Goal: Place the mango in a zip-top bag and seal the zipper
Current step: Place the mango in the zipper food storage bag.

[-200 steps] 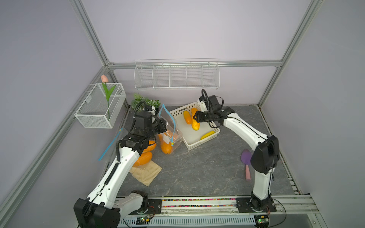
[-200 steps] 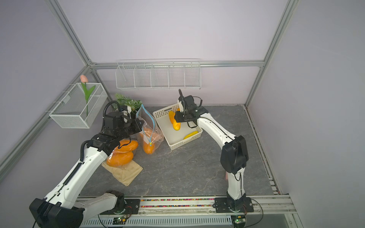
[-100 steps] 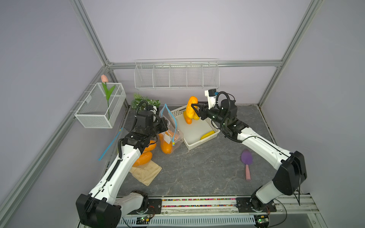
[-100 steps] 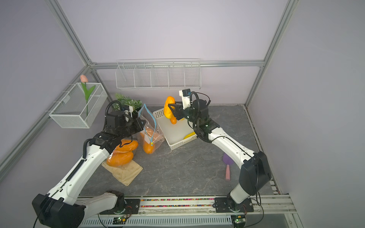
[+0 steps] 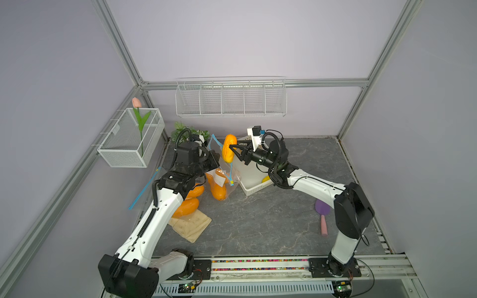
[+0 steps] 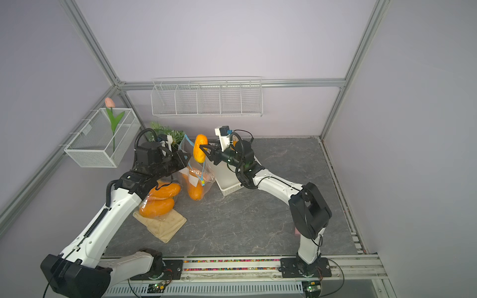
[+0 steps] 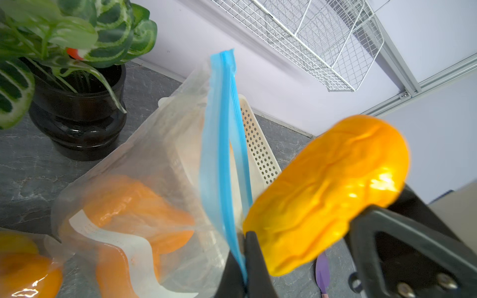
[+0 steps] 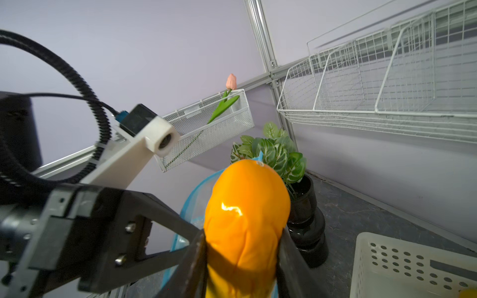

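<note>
My right gripper is shut on a yellow-orange mango, held upright in the air right beside the mouth of the zip-top bag. The bag is clear with a blue zipper strip and stands with its mouth up. An orange mango lies inside it. My left gripper is shut on the bag's blue rim and holds it up.
A white perforated basket sits just right of the bag. A potted plant stands behind the bag. Another bag of mangoes lies on a tan cloth under my left arm. A purple brush lies at the right.
My right arm lifted the mango out of the basket and carried it left to the bag's mouth. My left gripper kept hold of the bag's rim.
</note>
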You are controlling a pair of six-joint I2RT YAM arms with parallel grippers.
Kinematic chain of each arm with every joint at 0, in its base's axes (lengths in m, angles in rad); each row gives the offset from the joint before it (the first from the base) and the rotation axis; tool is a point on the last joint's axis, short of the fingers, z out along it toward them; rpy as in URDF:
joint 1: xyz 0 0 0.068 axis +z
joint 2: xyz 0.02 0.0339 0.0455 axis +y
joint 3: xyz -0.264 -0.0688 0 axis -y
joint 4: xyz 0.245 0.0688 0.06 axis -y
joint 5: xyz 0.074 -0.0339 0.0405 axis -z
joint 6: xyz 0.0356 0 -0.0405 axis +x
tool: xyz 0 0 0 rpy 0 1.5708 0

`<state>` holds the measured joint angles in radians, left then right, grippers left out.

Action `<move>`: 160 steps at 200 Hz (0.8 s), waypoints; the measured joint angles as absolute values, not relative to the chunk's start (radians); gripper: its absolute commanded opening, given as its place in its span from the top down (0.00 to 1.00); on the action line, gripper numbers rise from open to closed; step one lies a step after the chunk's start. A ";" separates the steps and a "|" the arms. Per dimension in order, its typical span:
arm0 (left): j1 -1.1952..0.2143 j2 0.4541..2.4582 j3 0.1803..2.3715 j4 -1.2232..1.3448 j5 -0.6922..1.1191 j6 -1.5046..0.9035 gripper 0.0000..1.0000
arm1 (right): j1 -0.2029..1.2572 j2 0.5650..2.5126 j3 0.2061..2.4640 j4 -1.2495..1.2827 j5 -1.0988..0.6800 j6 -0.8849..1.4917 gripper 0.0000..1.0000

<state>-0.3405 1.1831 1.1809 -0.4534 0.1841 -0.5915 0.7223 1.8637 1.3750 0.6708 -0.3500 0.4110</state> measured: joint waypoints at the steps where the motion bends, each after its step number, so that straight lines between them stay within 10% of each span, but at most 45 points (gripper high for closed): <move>1: -0.340 1.183 1.181 -0.453 0.184 -0.591 1.00 | 0.722 1.866 1.376 0.670 -0.350 0.411 0.79; 63: -0.337 1.178 1.182 -0.465 0.172 -0.590 1.00 | 0.737 1.922 1.417 0.548 -0.420 0.308 0.06; 160: -0.332 1.152 1.183 -0.508 0.128 -0.579 1.00 | 0.519 1.862 1.607 0.109 -0.263 0.377 0.11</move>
